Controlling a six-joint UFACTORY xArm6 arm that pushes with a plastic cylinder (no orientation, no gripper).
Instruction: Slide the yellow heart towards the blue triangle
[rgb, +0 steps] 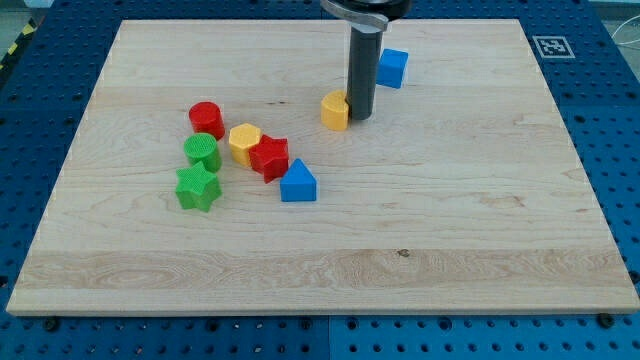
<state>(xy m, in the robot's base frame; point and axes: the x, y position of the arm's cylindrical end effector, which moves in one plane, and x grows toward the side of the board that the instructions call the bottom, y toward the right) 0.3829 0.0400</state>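
Tip: my tip (360, 117) down on the surface, at the lower end of a straight dark rod dropping in from the view's top, just beside the right side of the yellow heart, seemingly touching it
Jaws: none on this arm, only the bare rod, so nothing open, closed or gripping
Yellow heart: yellow heart (335, 110) in the upper middle of the surface, to the view's left of the rod
Blue triangle: blue triangle (298, 183) lower down and slightly to the view's left of the heart, well apart from it, touching or nearly touching the lower right corner of the red block
Blue cube: blue cube (392, 68) just to the view's right of the rod, toward the view's top
Cluster at the view's left: red cylinder (206, 119) uppermost; green cylinder (202, 152) right below it; green star (197, 187) below that, touching the green cylinder; yellow hexagon (244, 143) pressed against a red block (269, 157) of star-like or unclear shape
Surface: pale wooden surface (450, 220) lying on a blue perforated base (620, 110); black-and-white marker (553, 46) at its upper right corner
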